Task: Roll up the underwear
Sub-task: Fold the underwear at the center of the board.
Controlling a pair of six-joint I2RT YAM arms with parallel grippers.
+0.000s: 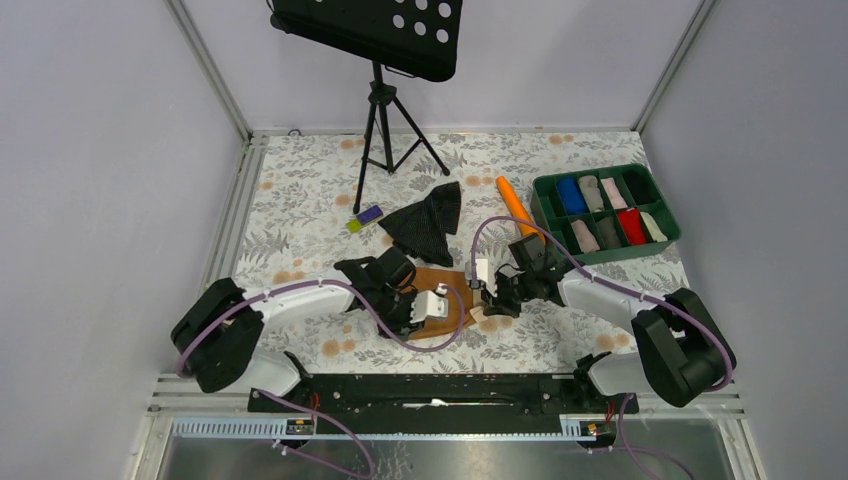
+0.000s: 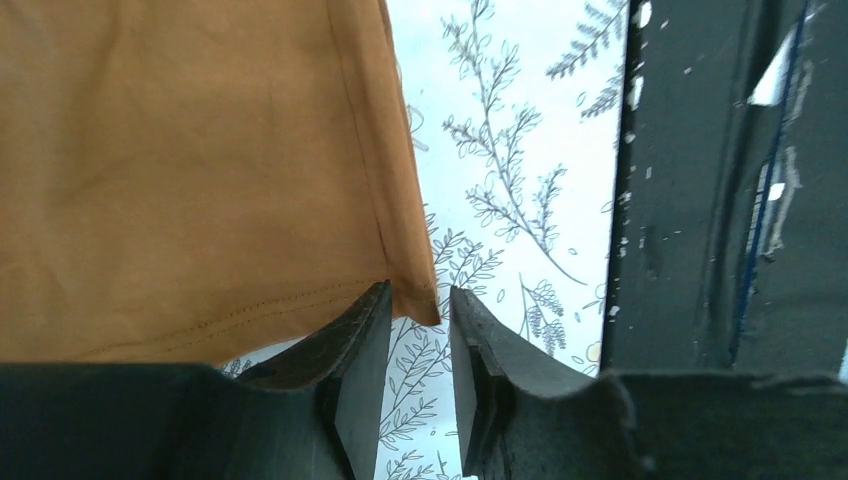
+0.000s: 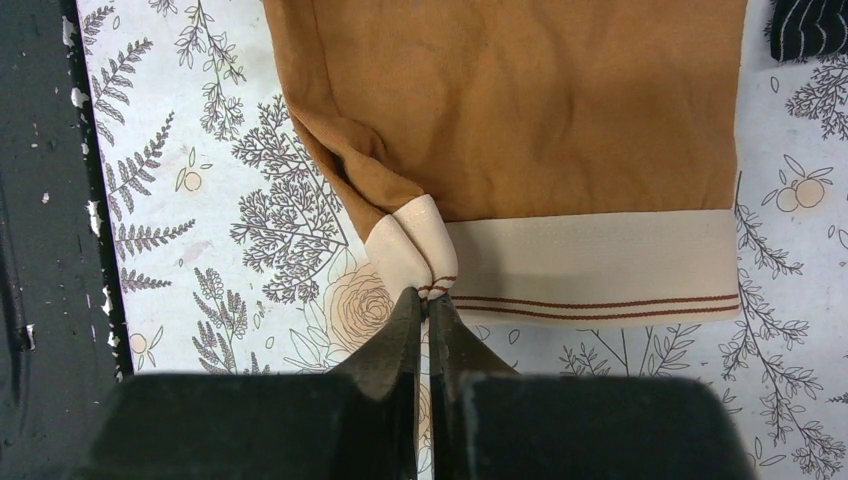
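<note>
Both arms point(image 1: 290, 303) show black joints, white shells, looping purple cables point(image 1: 497, 220) and dark tapered jaws.

The top camera looks down from behind the near edge; both wrist cameras sit very close, sharing the underwear point(image 3: 520, 120).

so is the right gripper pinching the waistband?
Yes, the right gripper is shut on a bunched fold of the waistband of the underwear.

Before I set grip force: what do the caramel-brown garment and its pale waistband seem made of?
The caramel-brown underwear looks like soft matte knit, perhaps cotton: it wrinkles. Its pale beige waistband looks like smoother, faintly glossy elastic with two brown stripes.
</note>
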